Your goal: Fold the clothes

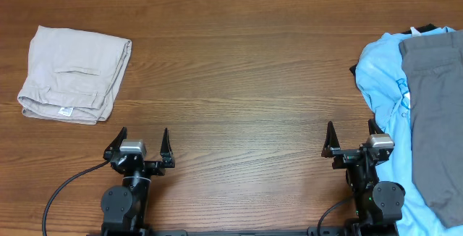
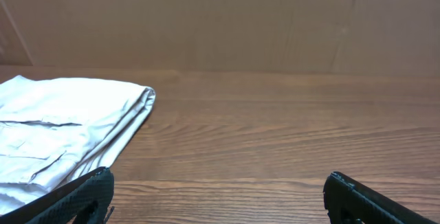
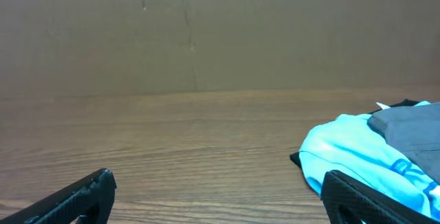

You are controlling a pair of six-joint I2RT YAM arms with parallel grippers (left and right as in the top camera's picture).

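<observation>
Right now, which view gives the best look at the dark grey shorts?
Overhead. It shows the dark grey shorts lying on the light blue garment at far right, though the frame edge crops them. The right wrist view catches only a corner of the shorts behind the blue fabric. The left wrist view doesn't show them.

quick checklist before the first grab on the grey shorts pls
1. left gripper open, empty: ok
2. right gripper open, empty: ok
3. dark grey shorts uncovered, top of the pile: ok
4. shorts flat on bare table: not ok, they lie on the light blue garment
5. whole outline of shorts seen: cannot tell, cut by the picture's edge
6. beige folded garment out of the way, far left: ok
</observation>
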